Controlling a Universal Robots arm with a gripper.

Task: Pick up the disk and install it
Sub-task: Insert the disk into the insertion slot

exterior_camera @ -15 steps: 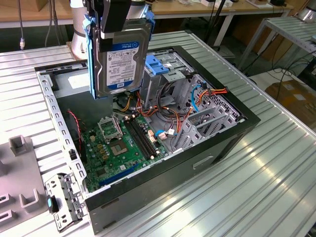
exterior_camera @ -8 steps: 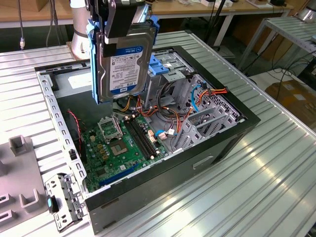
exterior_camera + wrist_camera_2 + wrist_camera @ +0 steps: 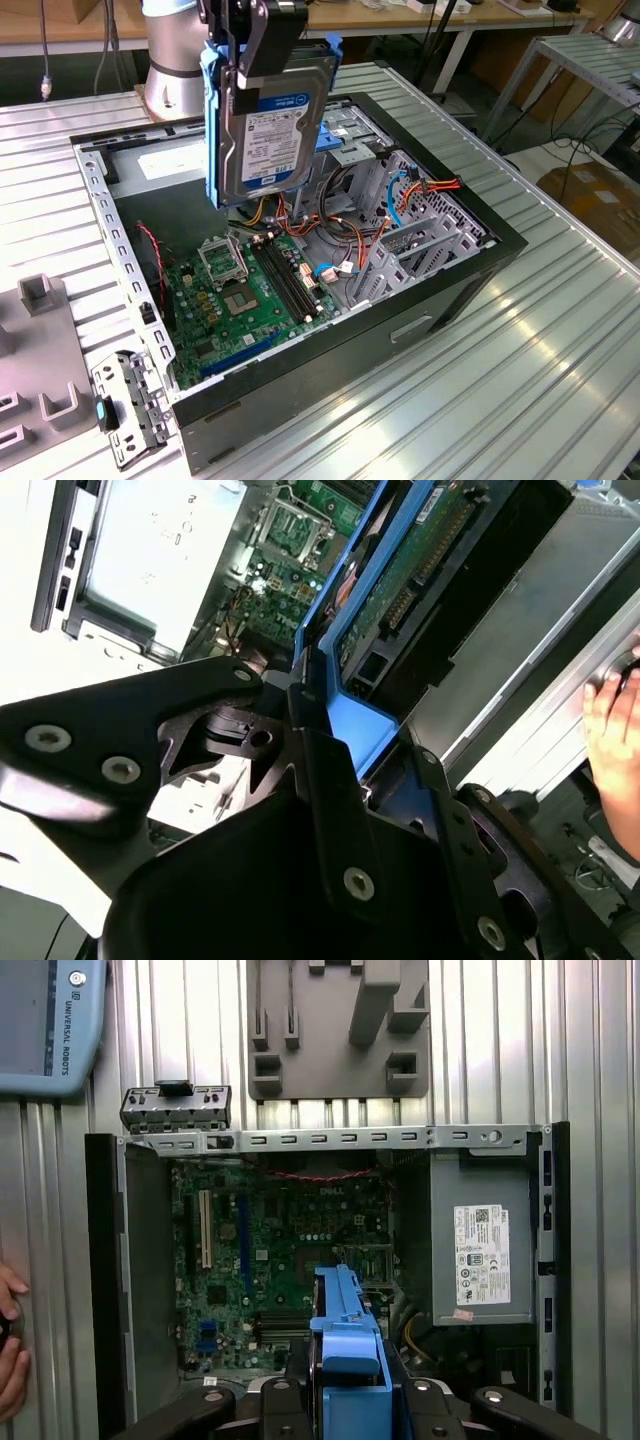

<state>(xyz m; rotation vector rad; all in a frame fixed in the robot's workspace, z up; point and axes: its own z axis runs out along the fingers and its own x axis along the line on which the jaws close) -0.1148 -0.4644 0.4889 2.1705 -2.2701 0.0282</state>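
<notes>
Above the case point(image 3: 320, 385), the claw point(image 3: 246, 62) clamps the disk point(image 3: 272, 135).

An open computer case point(image 3: 300, 388) (green motherboard point(image 3: 240, 300) inside) lies on the slatted table point(image 3: 520, 380).

White label point(image 3: 272, 120) with blue band and barcodes on the disk point(image 3: 230, 160). Small-print white sticker point(image 3: 481, 1260) on the grey power supply point(image 3: 483, 1175). Lettering on the blue teach pendant.

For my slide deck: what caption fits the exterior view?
Robot gripper holds the black-and-silver hard drive with blue side rails on edge above the open black computer case on a ribbed metal table.
</notes>
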